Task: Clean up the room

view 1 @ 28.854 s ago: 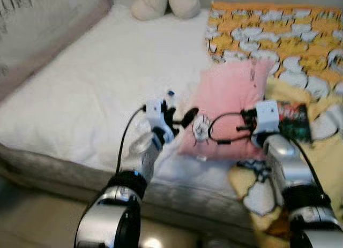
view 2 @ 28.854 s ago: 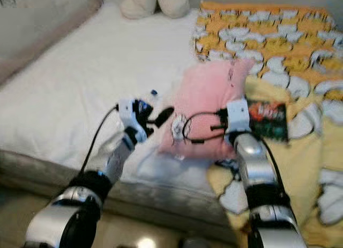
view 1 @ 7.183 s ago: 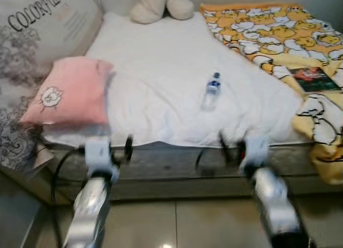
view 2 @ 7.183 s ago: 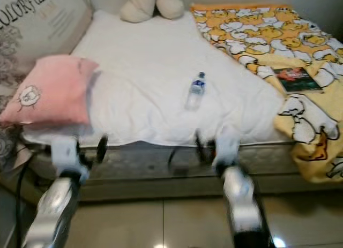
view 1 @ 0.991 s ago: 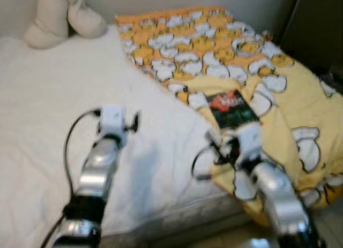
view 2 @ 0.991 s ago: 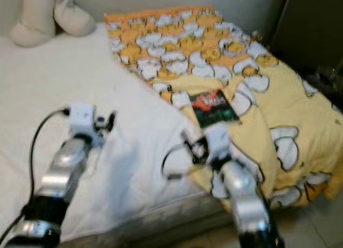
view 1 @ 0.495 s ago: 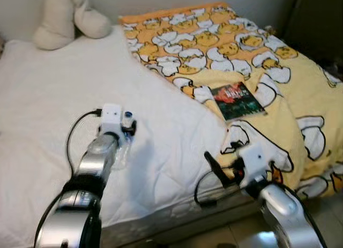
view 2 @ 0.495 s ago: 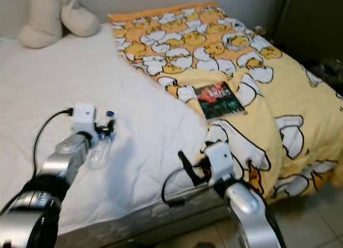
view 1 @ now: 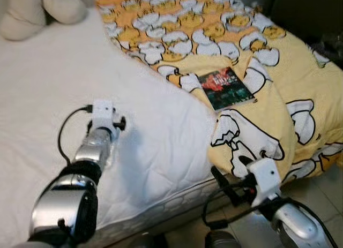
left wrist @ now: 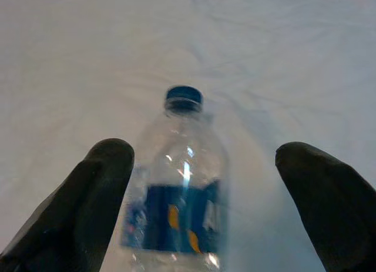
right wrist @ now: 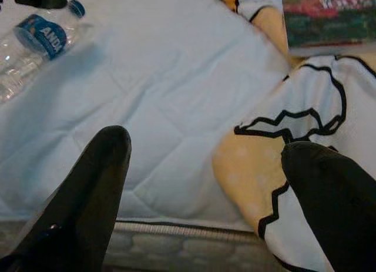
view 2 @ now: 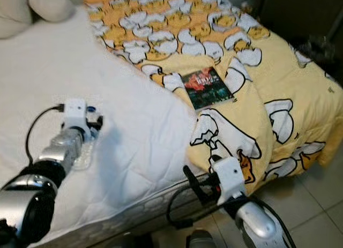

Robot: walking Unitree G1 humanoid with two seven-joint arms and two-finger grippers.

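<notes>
The left hand [left wrist: 202,207] was spread wide with the water bottle [left wrist: 179,201] sitting right between its fingers [left wrist: 82,207], not squeezed yet. The bottle lay flat on the white bed [view 1: 48,82], on the robot's left side, well apart from the book [view 1: 225,88] on the duck blanket [view 1: 278,87].

To do this grab well, I'd lower a bit more so the fingers straddle the labelled middle, then close across the body, since it's round and could roll away on the soft sheet.

Its long axis ran straight away from the wrist, blue cap [left wrist: 184,97] pointing outward. The right hand [right wrist: 205,190] hung open by the bed edge, holding nothing.
</notes>
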